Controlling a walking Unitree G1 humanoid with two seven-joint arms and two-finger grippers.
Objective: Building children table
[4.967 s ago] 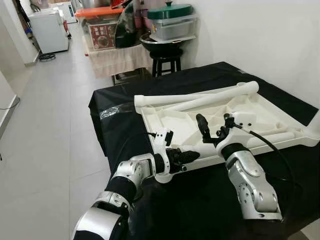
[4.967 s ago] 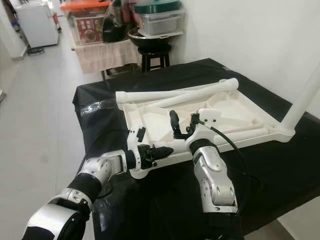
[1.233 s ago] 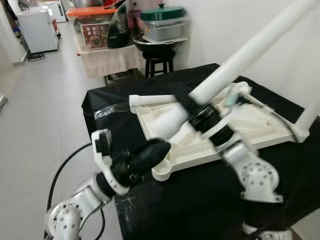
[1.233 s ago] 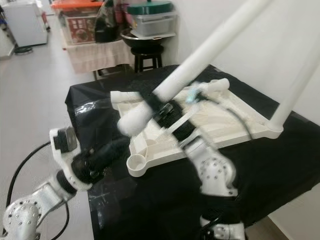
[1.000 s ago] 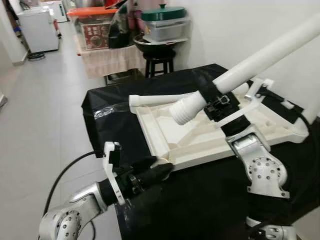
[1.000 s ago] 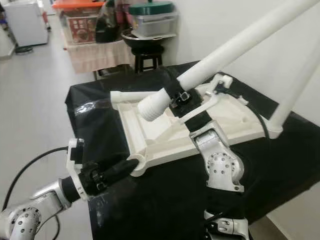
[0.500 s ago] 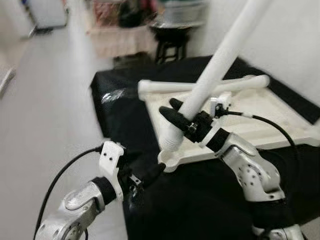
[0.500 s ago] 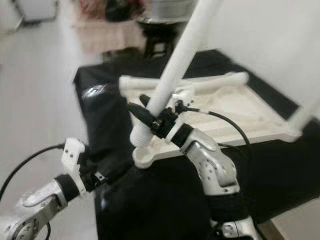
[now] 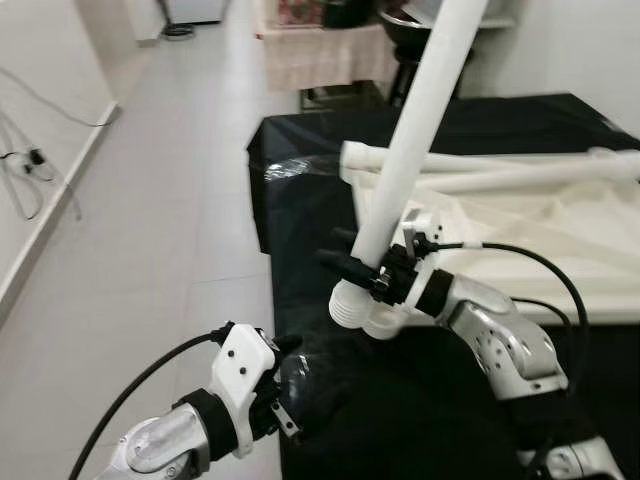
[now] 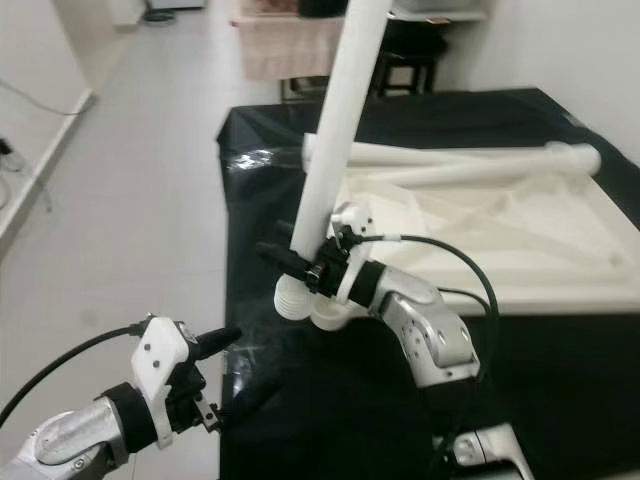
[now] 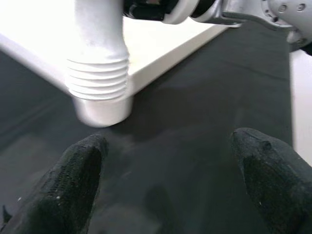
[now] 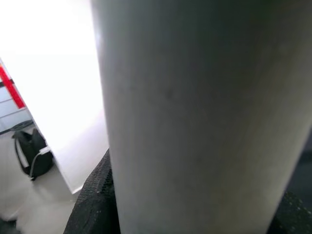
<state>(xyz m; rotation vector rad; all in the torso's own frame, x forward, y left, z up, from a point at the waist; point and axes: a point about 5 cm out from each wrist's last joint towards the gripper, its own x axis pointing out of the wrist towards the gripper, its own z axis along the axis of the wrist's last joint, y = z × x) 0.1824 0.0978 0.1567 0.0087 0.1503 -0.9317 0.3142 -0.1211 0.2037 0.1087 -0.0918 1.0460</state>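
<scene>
A white table top (image 9: pixel 560 230) lies upside down on the black-covered table (image 9: pixel 300 160). My right gripper (image 9: pixel 365 270) is shut on a long white leg (image 9: pixel 420 130), held almost upright. The leg's ribbed end (image 11: pixel 97 73) is just beside the round corner socket (image 11: pixel 102 109) at the top's near left corner. In the right wrist view the leg (image 12: pixel 195 122) sits between black fingers (image 12: pixel 95 204). My left gripper (image 11: pixel 165 161) is open, low in front of that corner and apart from it, over the black cloth. Two more white legs (image 10: pixel 450 155) lie along the top's far edge.
Tiled floor (image 9: pixel 150 200) runs along the table's left side, with a wall and cables (image 9: pixel 30 160) beyond it. A cloth-draped shelf (image 9: pixel 320 60) and a dark stool (image 10: pixel 410 45) stand behind the table. The table's near left edge is close to my left arm (image 9: pixel 170 440).
The camera has shifted. The leg has swung upright and its ribbed end is now near the corner socket, not yet on it. My left gripper has drawn back from the corner.
</scene>
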